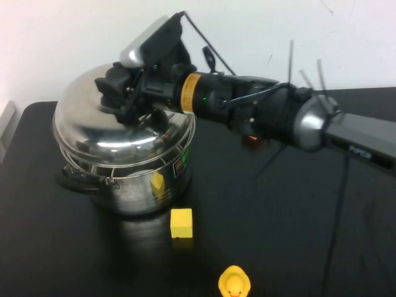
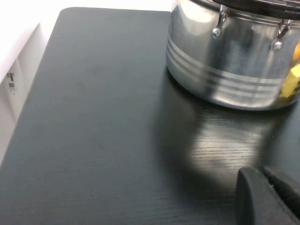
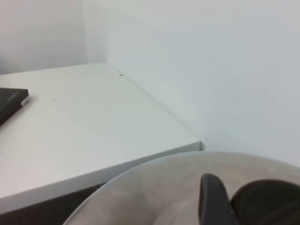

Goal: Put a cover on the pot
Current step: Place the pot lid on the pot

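Far left of black table (image 1: 278,235): pot (image 1: 139,185), upright, shiny steel, black side handle (image 1: 74,179) toward the near-left edge. Domed lid (image 1: 117,133) held just above the rim, slightly askew perhaps, hard to tell. Right gripper (image 1: 114,93) over the lid's crown, apparently around the knob; jaws hidden, state impossible to tell. Just beside the pot's front: yellow block (image 1: 181,223), mirrored in the steel wall. Nearer the front edge, right of the block: rubber duck (image 1: 234,283). Left gripper (image 2: 269,197) low over bare tabletop near the pot's base, one dark finger showing only; open or closed, impossible to tell.
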